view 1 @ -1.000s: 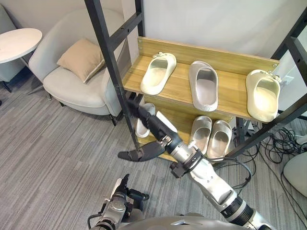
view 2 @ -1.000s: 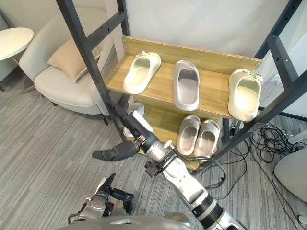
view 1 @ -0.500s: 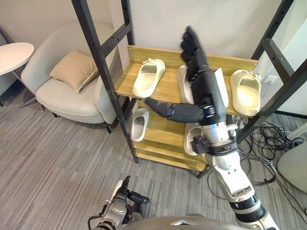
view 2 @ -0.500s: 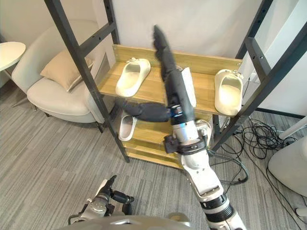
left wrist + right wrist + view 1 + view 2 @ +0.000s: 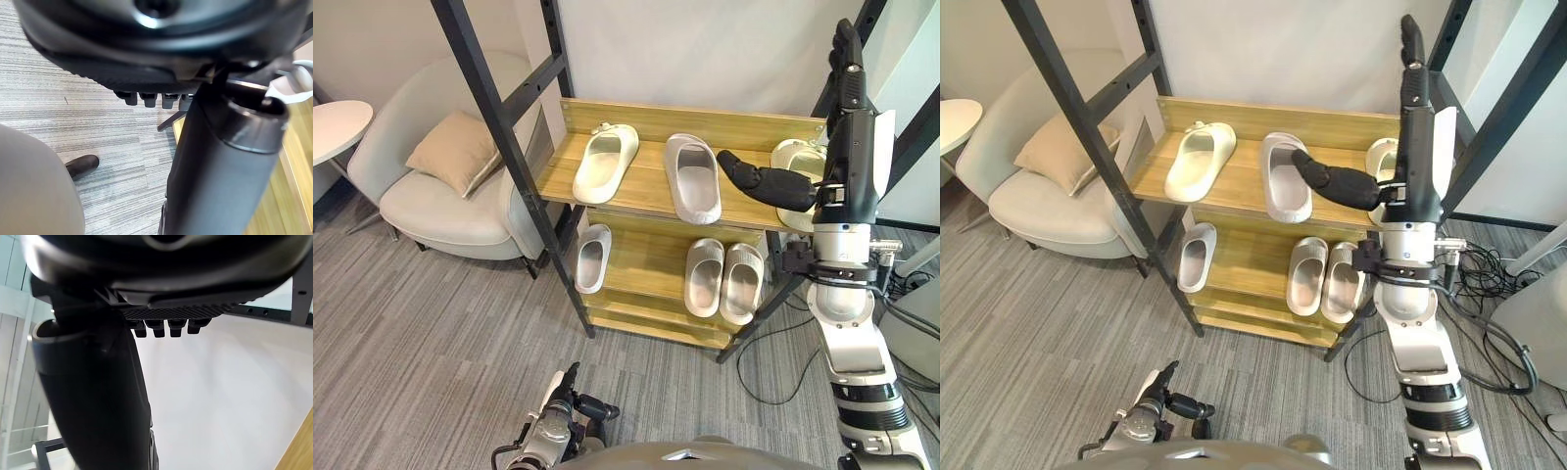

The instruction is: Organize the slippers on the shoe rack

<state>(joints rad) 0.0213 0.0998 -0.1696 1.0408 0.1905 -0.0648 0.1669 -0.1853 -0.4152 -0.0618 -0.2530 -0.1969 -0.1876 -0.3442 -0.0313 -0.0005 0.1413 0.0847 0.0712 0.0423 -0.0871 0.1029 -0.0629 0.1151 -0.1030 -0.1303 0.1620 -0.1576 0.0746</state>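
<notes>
The right hand is hovering high before the right end of the shoe rack, fingers stretched straight, thumb jutting toward the upper shelf's middle, gripping nothing. The left hand is hanging low over the carpet, relaxed and empty too. On the upper shelf a cream slipper is lying at the left end, a grey slipper in the middle, and a second cream slipper at the right end, partly behind that thumb. On the lower shelf a white slipper is sitting alone at the left edge, and a pale pair is lying side by side toward the right. They look like moulded foam: light, springy, hardly fragile. The likeliest hold is the arched toe band, with the thumb underneath.
</notes>
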